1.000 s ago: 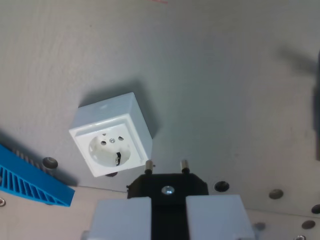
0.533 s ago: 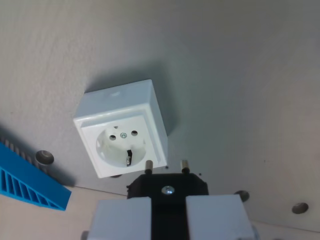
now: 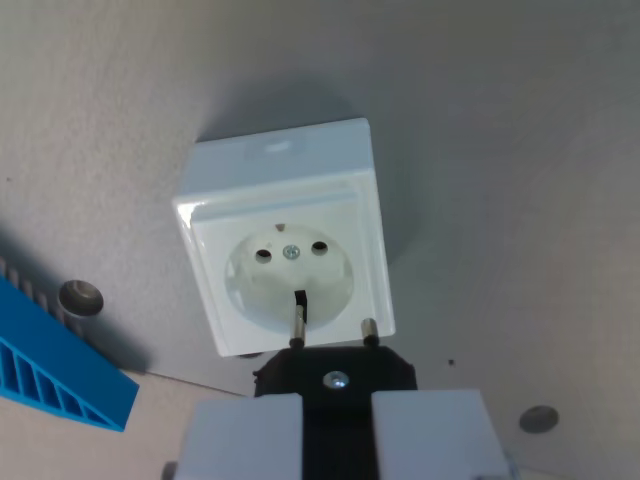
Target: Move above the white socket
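Note:
The white socket point(image 3: 288, 252) is a square box on the grey surface, its round recess with two holes and a centre screw facing the camera. My gripper point(image 3: 336, 430) sits at the bottom centre of the wrist view, its pale fingers point(image 3: 245, 437) shut on a black plug point(image 3: 335, 377). The plug's two metal pins point(image 3: 298, 326) point up the picture and overlap the socket's lower edge, one pin over the rim of the recess. How high the pins stand above the socket I cannot tell.
A blue ribbed part point(image 3: 50, 365) lies at the lower left. A round hole is in the plate to the socket's left, another point(image 3: 539, 419) at the lower right. A paler strip runs along the bottom edge.
The camera has moved toward the socket: it now looks larger and sits more to the wrist view's right, so the plug pins overlap its lower edge. The plug stays in the fingers.

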Robot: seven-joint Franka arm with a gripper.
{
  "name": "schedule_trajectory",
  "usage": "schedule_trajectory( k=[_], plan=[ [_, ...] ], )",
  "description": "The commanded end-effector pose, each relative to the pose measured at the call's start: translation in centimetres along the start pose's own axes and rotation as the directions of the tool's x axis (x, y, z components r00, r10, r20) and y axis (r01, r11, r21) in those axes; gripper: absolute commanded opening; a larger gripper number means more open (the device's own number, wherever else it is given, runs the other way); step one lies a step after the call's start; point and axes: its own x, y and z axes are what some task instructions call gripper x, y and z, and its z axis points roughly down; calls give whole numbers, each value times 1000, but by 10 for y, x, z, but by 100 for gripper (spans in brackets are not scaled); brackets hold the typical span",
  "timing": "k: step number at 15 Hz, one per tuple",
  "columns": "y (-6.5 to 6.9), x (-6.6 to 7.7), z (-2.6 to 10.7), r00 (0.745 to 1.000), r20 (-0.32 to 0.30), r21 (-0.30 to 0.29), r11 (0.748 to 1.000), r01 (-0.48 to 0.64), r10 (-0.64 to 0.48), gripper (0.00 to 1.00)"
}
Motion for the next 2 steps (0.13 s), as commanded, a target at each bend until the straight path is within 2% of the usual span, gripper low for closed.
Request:
schedule_trajectory(
  k=[1, 2],
  plan=[
    [-7, -4, 16, 994, -93, -35, 998, 56, -59, 0],
    [-9, -6, 20, 994, -95, -35, 998, 55, -58, 0]
  ],
)
